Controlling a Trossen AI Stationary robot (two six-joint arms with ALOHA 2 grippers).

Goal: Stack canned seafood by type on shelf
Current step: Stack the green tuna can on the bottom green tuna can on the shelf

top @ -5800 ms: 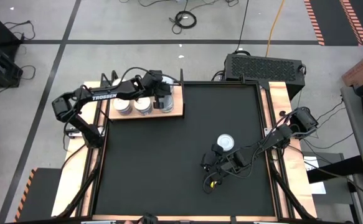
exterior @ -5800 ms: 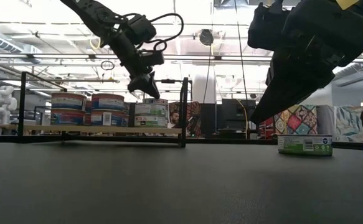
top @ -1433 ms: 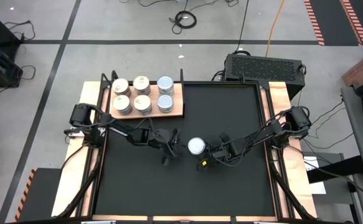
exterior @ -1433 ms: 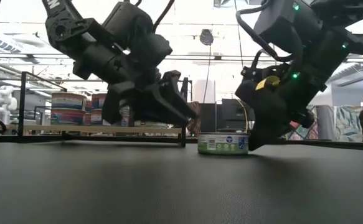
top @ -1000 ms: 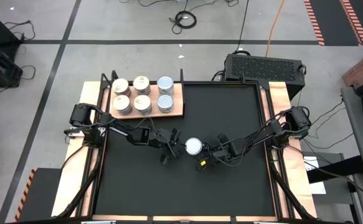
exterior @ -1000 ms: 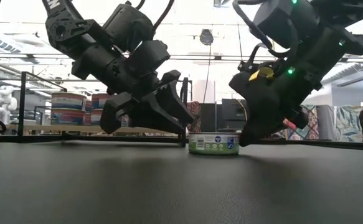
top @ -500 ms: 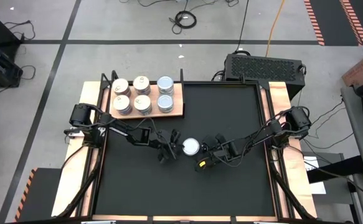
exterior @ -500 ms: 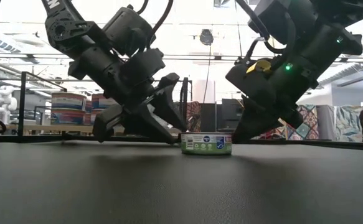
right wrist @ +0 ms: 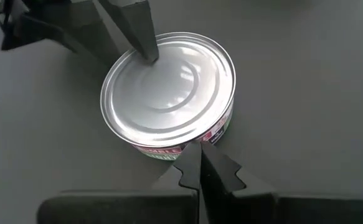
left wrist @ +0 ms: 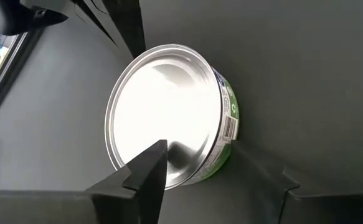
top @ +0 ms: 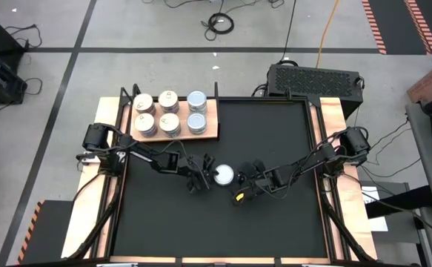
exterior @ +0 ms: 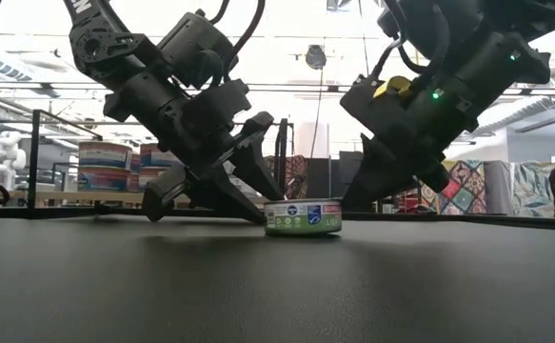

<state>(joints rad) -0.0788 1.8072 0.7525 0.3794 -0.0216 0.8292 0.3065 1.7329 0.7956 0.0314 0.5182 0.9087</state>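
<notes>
Slid leftward across the bench toward the shelf (top: 214, 130): the lone tin (top: 222, 175), nudged along by the closed right pincer (top: 239, 178). Left pincer (top: 203, 173) swung down from the shelf, now spread around the tin's far side.

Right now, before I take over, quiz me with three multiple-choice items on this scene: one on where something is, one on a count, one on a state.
1. Where is the loose tin?
A. On the shelf
B. On the black mat between both grippers
C. Lifted off the table

2. How many tin tops show on the shelf?
A. Three
B. Nine
C. Six

3. How do the right gripper jaws stand?
A. Shut, tip against the tin's side
B. Wide open around the tin
C. Clamped on the shelf

Answers: 1 B, the low view shows it resting on the mat, with the left gripper on its other side. 2 C, the high view shows six. 3 A, the right wrist view shows it.
</notes>
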